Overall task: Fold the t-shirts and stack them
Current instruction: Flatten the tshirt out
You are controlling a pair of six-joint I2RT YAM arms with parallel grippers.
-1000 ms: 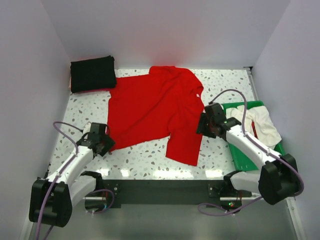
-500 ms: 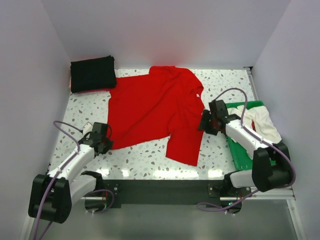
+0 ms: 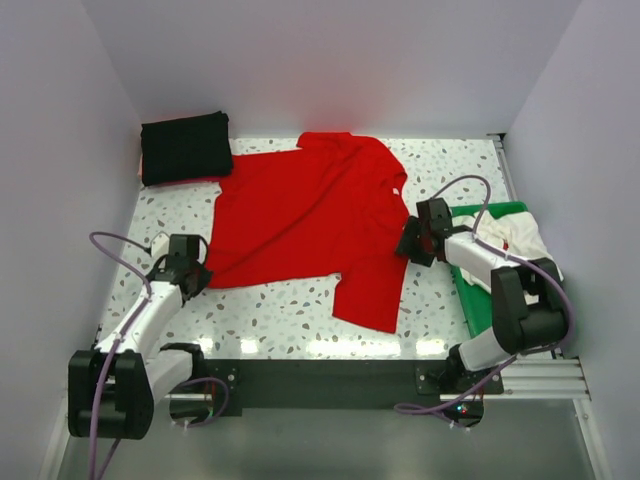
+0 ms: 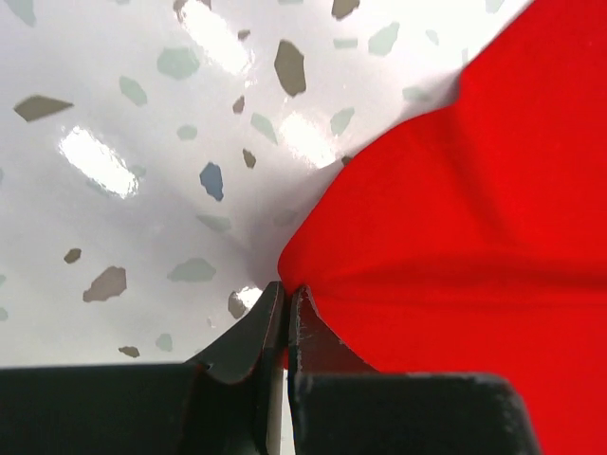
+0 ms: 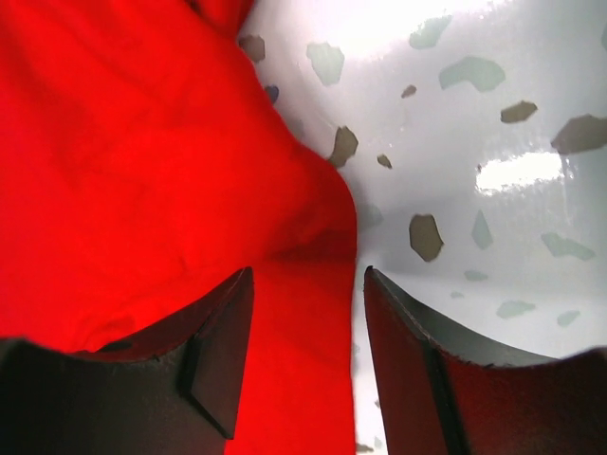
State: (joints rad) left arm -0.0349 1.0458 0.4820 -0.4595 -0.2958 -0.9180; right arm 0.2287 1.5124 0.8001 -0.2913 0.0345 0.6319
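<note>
Top view: your table (image 3: 290,318) is glossy white with grey and dark speckles, boxed in by plain pale walls (image 3: 330,60) at the back and on both sides. The red t-shirt (image 3: 310,215) lies spread out mid-table, mostly flat, with its white neck label toward the right. The black t-shirt (image 3: 185,147) sits folded in the far-left corner, just beside the red one's far-left edge. A green tray (image 3: 500,208) sits at the table's right edge. The whitish t-shirt (image 3: 522,245) is heaped loosely in it and spills over the right rim, and your right arm crosses over the tray. The left gripper (image 3: 203,278) is low at the red t-shirt's near-left corner. The right gripper (image 3: 405,246) is at the shirt's right edge, below the collar.

Left wrist view: speckled table with bright light glare, red cloth filling the right side. The fingers (image 4: 245,343) are pressed together, pinching the very tip of the red corner, and creases run out from the pinch point.

Right wrist view: red cloth on the left, bare speckled table on the right. The gripper is spread, with its fingers (image 5: 220,353) well apart. The shirt's rumpled edge runs down between them, one finger over cloth and the other over the table. Nothing is clamped here.
</note>
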